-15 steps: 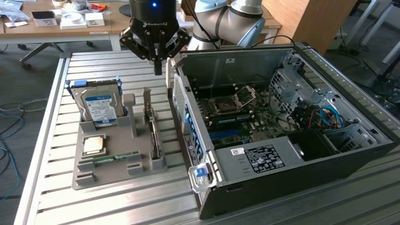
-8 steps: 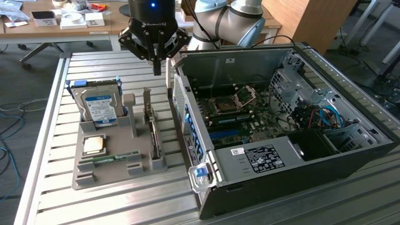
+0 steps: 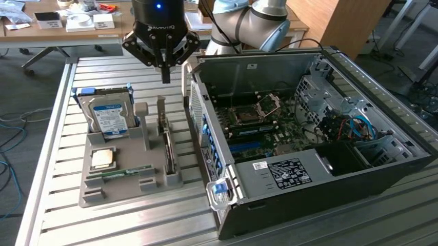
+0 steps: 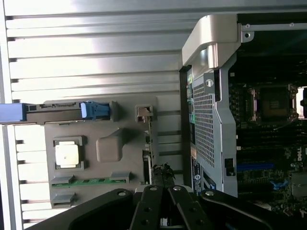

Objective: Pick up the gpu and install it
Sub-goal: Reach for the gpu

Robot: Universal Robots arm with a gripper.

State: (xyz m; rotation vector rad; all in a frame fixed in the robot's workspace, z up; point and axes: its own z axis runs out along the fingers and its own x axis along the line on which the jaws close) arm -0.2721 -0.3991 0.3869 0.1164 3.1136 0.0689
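- The black robot gripper (image 3: 165, 77) hangs over the slatted metal table (image 3: 102, 225), its 2 fingers pressed together with nothing between them.
- The gpu (image 3: 167, 146), a thin dark card with a silver metal end bracket, stands on its edge in a slot of the grey moulded holder tray (image 3: 92, 197), uninstalled.
- The fingertips sit above the card's bracket end, close but clearly apart from it.
- In the same tray, a silver hard drive with a blue label (image 3: 110, 118) stands upright towards the exterior view's left.
- A square silver processor chip (image 3: 102, 159) lies flat in its pocket, and a narrow green memory stick (image 3: 126, 173) lies just beside it.
- The black computer case (image 3: 308, 205) lies open just beside the tray on the exterior view's right, its motherboard (image 3: 260, 128) exposed.
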